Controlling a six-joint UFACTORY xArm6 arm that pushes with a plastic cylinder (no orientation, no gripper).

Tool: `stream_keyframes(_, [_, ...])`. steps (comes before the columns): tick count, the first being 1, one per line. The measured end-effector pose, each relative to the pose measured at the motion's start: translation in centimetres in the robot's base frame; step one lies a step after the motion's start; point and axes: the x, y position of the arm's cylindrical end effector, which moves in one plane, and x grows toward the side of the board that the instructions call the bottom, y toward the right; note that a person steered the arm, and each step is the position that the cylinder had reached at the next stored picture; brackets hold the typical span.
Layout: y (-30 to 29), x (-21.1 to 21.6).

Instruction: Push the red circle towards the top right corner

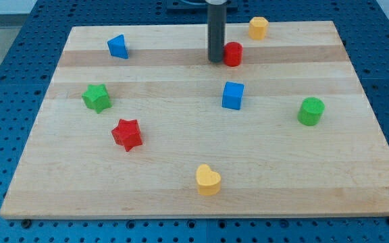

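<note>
The red circle (pixel 233 53) stands on the wooden board (pixel 181 169) near the view's top, a little right of centre. My tip (pixel 216 60) rests on the board right at the red circle's left side, touching or almost touching it. The rod rises straight up out of the view's top. The board's top right corner lies further to the view's right of the red circle.
A yellow hexagon (pixel 258 28) sits up and right of the red circle. A blue cube (pixel 233 95) lies below it. Also on the board: a blue triangle (pixel 117 46), green star (pixel 96 98), red star (pixel 127 134), yellow heart (pixel 208 180), green cylinder (pixel 310 111).
</note>
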Motion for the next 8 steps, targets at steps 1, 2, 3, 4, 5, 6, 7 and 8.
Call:
stream_keyframes(1, [2.9,0.0])
stream_keyframes(2, [4.8,0.0])
stream_keyframes(3, [5.0,0.0])
stream_keyframes(4, [7.2,0.0])
stream_keyframes(5, [8.5,0.0])
stream_keyframes(6, [8.5,0.0])
stream_keyframes(7, [8.9,0.0])
stream_keyframes(8, [9.6,0.7])
